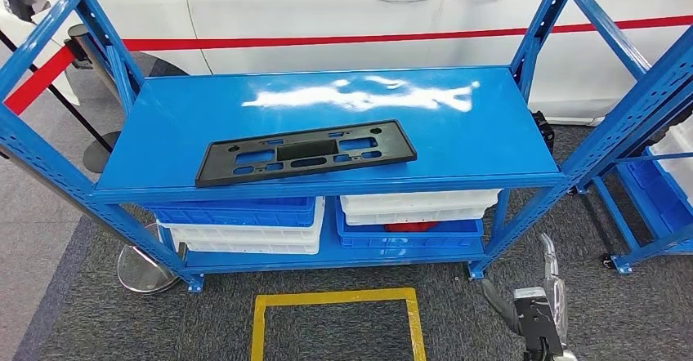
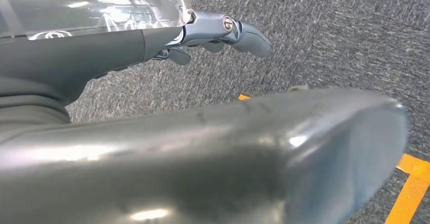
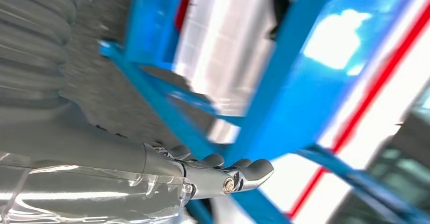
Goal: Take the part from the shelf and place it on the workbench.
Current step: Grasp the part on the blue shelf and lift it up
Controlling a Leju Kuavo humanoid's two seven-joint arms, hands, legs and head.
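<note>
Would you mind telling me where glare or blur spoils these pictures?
Head view: sharp, with white glare on the shelf behind the part. Left wrist view: the near grey thumb is soft. Right wrist view: the blue frame is smeared by motion blur.

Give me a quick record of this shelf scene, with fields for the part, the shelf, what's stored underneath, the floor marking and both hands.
part: flat black plastic plate with cutouts, lying on the top shelf near its front edge
shelf: blue metal rack, glossy top
underneath: blue and white plastic bins on the lower level
floor marking: yellow taped square on grey carpet
right hand: low beside the rack, holding nothing
left hand: over carpet, holding nothing
</note>
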